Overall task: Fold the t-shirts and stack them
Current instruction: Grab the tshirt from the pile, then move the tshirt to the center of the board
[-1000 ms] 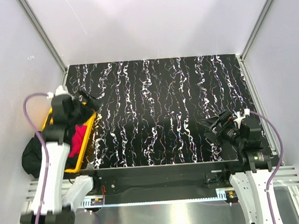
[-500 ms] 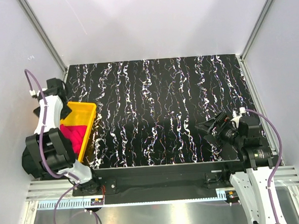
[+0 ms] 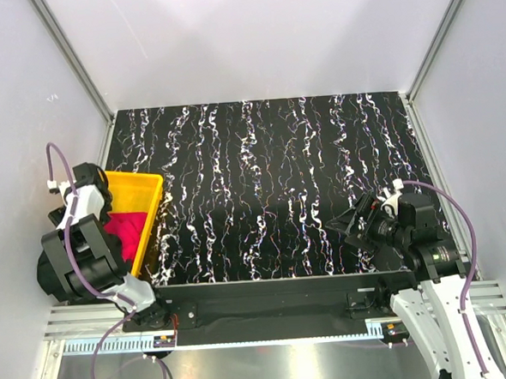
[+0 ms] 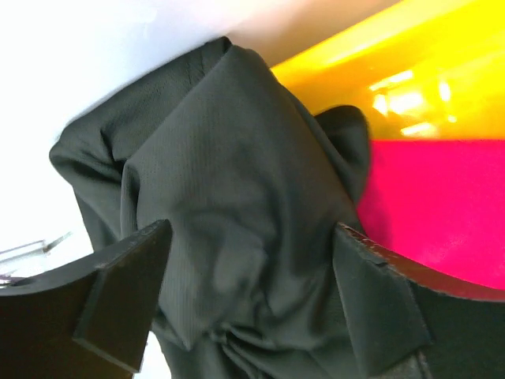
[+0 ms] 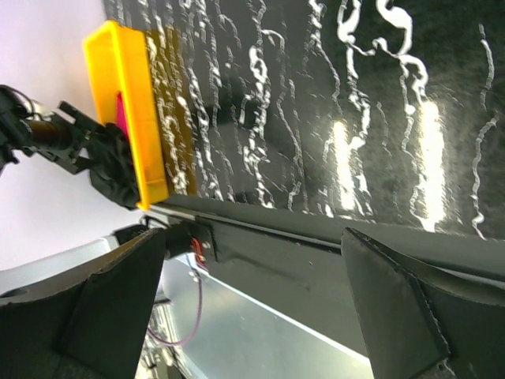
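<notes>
Our left gripper [image 4: 251,233] hangs wide open and empty over the crumpled solid black cloth t-shirt [image 4: 229,174], which is bunched against the rim of the yellow plastic tray [image 4: 410,55]. Inside that tray we see the bright magenta-pink t-shirt [image 4: 442,205]. Well apart from the tray, our right gripper [image 5: 252,235] gapes, holding nothing.

My left gripper [image 4: 251,237] hangs w/ fingers spread over the black t-shirt [image 4: 237,174] in a tight spot: white side wall [image 3: 26,126] on one side, yellow tray [image 3: 136,181] on the other. The pink t-shirt [image 3: 125,230] covers the front part of the tray's floor, and my left arm [image 3: 81,251] covers its near-left part from above. Right of the tray the marbled mat [image 3: 269,171] lies open — all the way to my right gripper [image 3: 355,222], jaws apart, raised by the front edge. Back & rt walls plus a corner post [image 3: 437,32] box in the rest.
</notes>
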`<act>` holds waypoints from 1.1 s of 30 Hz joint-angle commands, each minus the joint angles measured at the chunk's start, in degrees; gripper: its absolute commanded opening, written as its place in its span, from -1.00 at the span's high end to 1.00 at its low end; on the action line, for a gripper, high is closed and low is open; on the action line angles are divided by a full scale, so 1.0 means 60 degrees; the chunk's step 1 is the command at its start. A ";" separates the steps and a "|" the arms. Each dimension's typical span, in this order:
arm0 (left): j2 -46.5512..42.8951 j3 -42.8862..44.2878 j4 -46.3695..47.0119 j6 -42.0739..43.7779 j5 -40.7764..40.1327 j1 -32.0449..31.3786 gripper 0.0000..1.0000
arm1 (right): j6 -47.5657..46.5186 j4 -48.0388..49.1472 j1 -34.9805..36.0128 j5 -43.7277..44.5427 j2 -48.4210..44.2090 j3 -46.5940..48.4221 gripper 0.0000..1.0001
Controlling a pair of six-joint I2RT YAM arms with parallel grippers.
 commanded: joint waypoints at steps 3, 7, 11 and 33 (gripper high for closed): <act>-0.0371 -0.0467 0.1877 0.0836 0.0233 0.0546 -0.47 | -0.0622 -0.0554 0.0235 0.0456 0.0107 0.0515 -0.99; -0.0239 -0.0306 0.1951 0.0881 0.0701 0.0737 0.05 | -0.0563 -0.0540 0.0308 0.0529 0.0209 0.0486 -0.99; -0.0355 0.0454 0.0420 -0.0083 0.1375 0.0723 1.00 | -0.0505 -0.0554 0.0352 0.0559 0.0195 0.0501 -0.99; -0.2611 0.9129 0.0089 -0.4289 0.8801 -0.5105 1.00 | -0.0183 -0.0598 0.0513 0.0705 0.0619 0.0750 -0.99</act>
